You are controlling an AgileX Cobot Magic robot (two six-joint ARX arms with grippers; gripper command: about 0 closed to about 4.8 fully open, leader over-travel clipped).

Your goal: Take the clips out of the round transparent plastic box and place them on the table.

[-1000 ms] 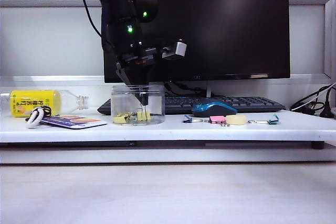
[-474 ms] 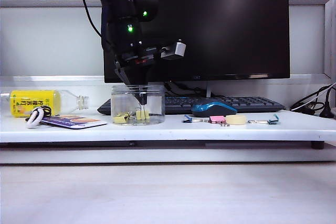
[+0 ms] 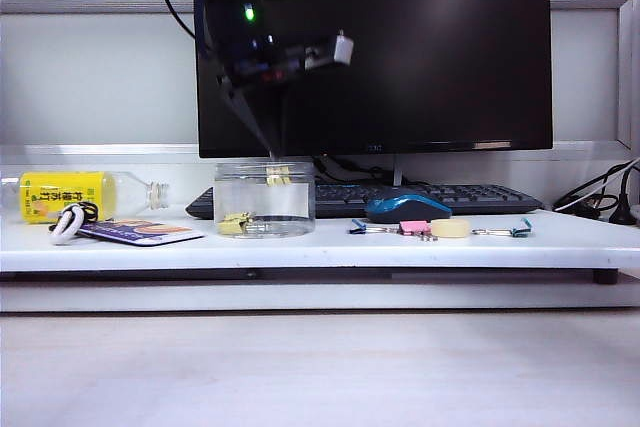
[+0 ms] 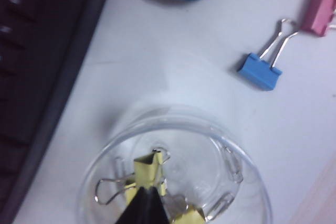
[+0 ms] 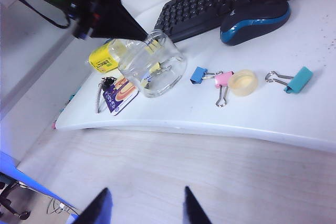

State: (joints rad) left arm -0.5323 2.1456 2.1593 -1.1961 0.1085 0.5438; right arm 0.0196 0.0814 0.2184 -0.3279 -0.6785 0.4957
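White table, long and flat with a thick front edge, is set before a dark monitor; pale wood-grain surface is seen below and in front of it.

Keyboard: placed along the back of the table, behind the box and the mouse.

Left arm: reached down from above over the box. Left gripper is pinched closed on one yellow clip, which is held at the level of the box mouth, at about rim height; in the left wrist view the clip is seen at the fingertips above the box floor.

Box: round, clear, upright on the table just in front of the keyboard's left end. Remaining clips are seen on its floor.

Bottle: lying on its side near the table's left end, with a card before it.

Mouse: blue, right of the box.

Blue clip, pink clip, a pale round item and a teal clip: laid in a row near the front edge, right of the box. Bare table is left between the box and the blue clip, and past the teal clip.

Right gripper: held well off the table over the wood-grain surface, jaws parted, nothing between them.
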